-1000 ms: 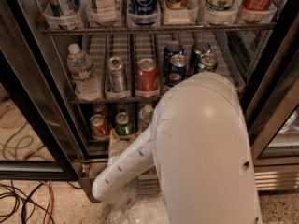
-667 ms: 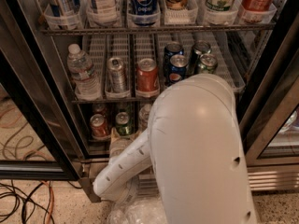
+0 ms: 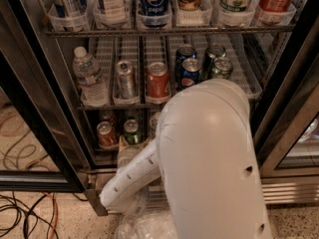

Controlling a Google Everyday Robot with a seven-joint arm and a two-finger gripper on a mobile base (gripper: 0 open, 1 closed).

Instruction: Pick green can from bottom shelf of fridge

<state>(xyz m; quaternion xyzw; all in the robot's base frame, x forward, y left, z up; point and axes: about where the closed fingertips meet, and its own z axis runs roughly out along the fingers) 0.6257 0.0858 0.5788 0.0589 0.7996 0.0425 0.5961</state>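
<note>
The fridge (image 3: 45, 128) stands open with its wire racks in view. On the bottom shelf (image 3: 107, 149) a dark green can (image 3: 131, 132) with a silver top stands next to a red can (image 3: 105, 134). My white arm fills the lower right. Its forearm (image 3: 130, 179) runs from lower left up towards the shelf's front edge. My gripper (image 3: 128, 151) is just below and in front of the green can, mostly hidden by the wrist. A third can (image 3: 154, 120) is half hidden behind the arm.
The middle rack holds a water bottle (image 3: 89, 77), a silver can (image 3: 125, 78), a red can (image 3: 158, 79) and blue Pepsi cans (image 3: 190, 72). The black door frame (image 3: 30, 108) stands at left. Cables (image 3: 25, 213) lie on the floor. Crumpled plastic (image 3: 144, 225) lies below the arm.
The arm's large upper link has shifted slightly left and covers a little more of the bottom shelf's right side. The cans have not moved.
</note>
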